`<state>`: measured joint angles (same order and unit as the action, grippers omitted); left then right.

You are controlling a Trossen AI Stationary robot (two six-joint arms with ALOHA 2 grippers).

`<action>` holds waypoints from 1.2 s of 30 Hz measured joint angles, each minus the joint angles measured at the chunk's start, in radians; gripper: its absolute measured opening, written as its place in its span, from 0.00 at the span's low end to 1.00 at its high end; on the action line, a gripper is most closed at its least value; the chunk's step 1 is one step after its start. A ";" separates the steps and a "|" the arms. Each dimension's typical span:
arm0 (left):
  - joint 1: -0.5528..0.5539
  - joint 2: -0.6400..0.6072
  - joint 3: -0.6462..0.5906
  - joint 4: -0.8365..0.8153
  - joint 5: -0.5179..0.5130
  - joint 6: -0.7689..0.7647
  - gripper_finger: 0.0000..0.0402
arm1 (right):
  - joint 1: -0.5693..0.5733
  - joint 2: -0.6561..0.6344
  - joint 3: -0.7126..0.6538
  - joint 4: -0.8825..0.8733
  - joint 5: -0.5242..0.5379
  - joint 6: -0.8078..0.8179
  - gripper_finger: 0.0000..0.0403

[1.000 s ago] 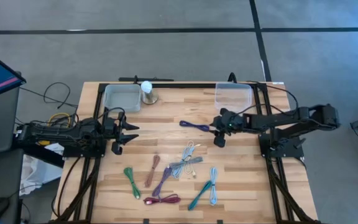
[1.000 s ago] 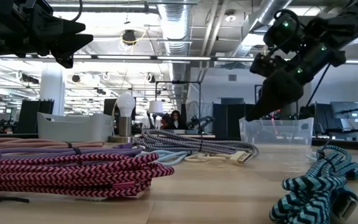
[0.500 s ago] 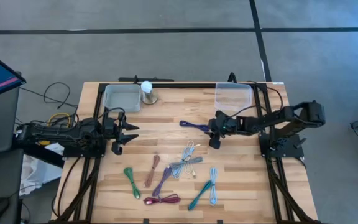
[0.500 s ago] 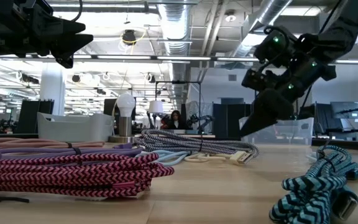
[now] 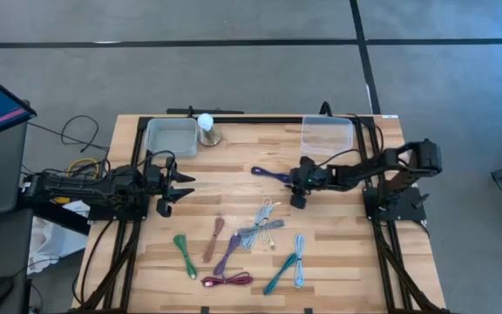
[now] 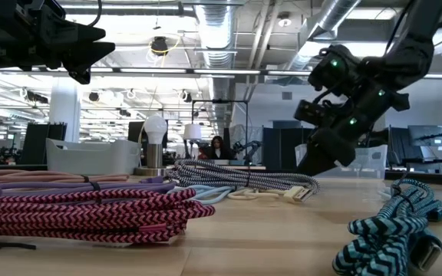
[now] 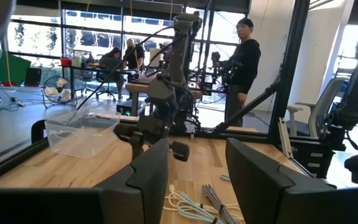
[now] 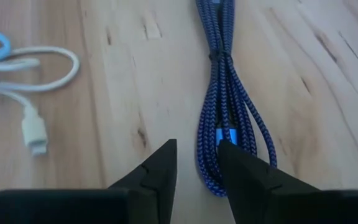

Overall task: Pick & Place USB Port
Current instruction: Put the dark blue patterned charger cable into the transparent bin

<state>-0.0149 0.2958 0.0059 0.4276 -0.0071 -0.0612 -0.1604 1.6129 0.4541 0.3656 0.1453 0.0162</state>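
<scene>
Both arms black, matte, built of blocky jointed links. Left arm (image 5: 94, 187): dark segments with a yellow patch near its base, thin dark cables looping over the wrist housing; left gripper (image 5: 174, 191) ends in two pointed black fingers like a fork. Right arm (image 5: 382, 166): black links, rounded joint housing at the elbow, slim cable running along the forearm. Right gripper (image 6: 321, 157): chunky black wrist block with small green lights glowing on it, tapering down. Right wrist view: its fingers (image 8: 157, 174) are flat, dark grey, wedge-shaped with bevelled edges. Left wrist view: left fingers (image 7: 148, 177) broad, dark, smooth plastic.
</scene>
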 joint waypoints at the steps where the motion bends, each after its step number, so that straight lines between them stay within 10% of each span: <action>1: 0.000 0.000 0.000 0.000 0.000 0.000 0.40 | 0.000 0.009 0.000 0.012 0.004 0.000 0.27; 12: 0.000 0.000 0.000 0.000 0.000 0.000 0.40 | 0.000 0.019 -0.001 0.024 0.050 0.000 0.03; 36: 0.000 0.000 0.000 0.000 0.000 0.000 0.40 | -0.006 -0.274 0.008 -0.040 0.076 -0.098 0.00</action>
<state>-0.0149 0.2962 0.0059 0.4278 -0.0071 -0.0612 -0.1668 1.3387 0.4622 0.3260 0.2208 -0.0817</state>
